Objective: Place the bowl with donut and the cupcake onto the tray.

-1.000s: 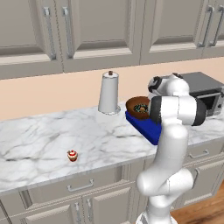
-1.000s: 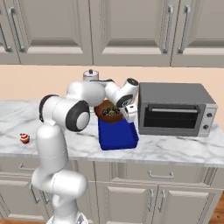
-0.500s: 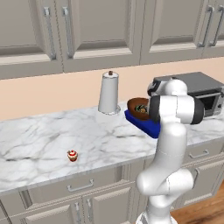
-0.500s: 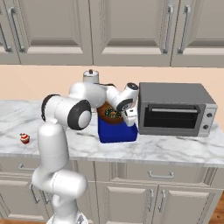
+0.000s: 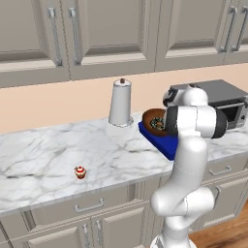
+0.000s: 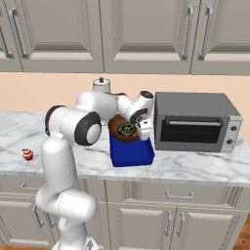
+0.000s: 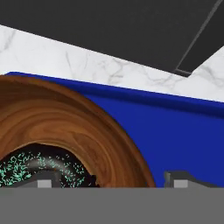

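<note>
The brown wooden bowl (image 6: 118,128) rests on the dark blue tray (image 6: 131,152), with the chocolate donut (image 6: 127,130) inside it. My gripper (image 6: 143,132) is open around the bowl's rim on the side toward the toaster oven. In the hand view one fingertip sits inside the bowl (image 7: 78,127) by the donut (image 7: 30,164), the other outside over the tray (image 7: 175,131); the gripper (image 7: 113,181) straddles the wall. The bowl (image 5: 151,116), donut (image 5: 158,124) and tray (image 5: 167,145) sit partly behind my arm. The cupcake (image 5: 80,172) (image 6: 28,155) stands alone far left on the counter.
A toaster oven (image 6: 195,122) stands right beside the tray. A paper towel roll (image 5: 121,102) stands behind the bowl near the wall. Marble counter (image 5: 43,155) stretches between the tray and the cupcake. Cabinets hang above.
My gripper has carried the bowl slightly lower and toward the toaster oven, onto the tray. The cupcake has not moved.
</note>
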